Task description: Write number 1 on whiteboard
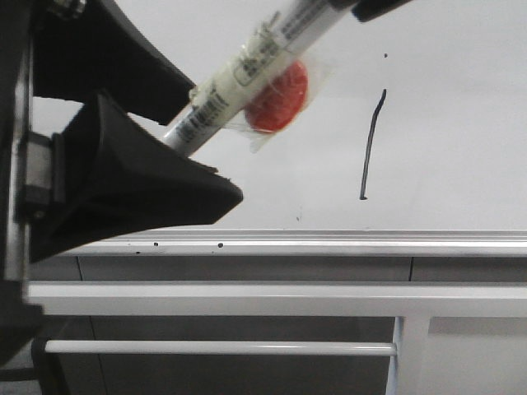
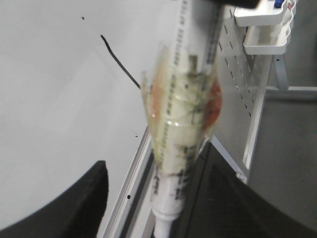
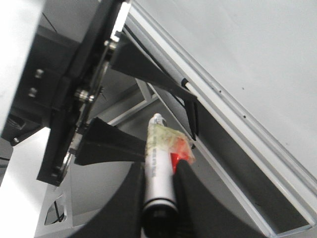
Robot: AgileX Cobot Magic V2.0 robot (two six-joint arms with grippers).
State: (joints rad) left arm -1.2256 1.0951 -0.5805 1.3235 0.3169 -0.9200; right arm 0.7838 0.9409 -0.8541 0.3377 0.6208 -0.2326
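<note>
the number 1 (image 1: 371, 146) already stands drawn on the whiteboard (image 1: 461, 123) above its rail, the right gripper (image 3: 159, 191) clenched on the marker (image 1: 247, 78), the left gripper (image 2: 148, 198) spread open beside it, leaving little beyond withdrawal.

Beside me stands a white pegboard panel (image 2: 237, 84) carrying a white shelf (image 2: 260, 29); grey frame bars (image 1: 247, 298) run below.
</note>
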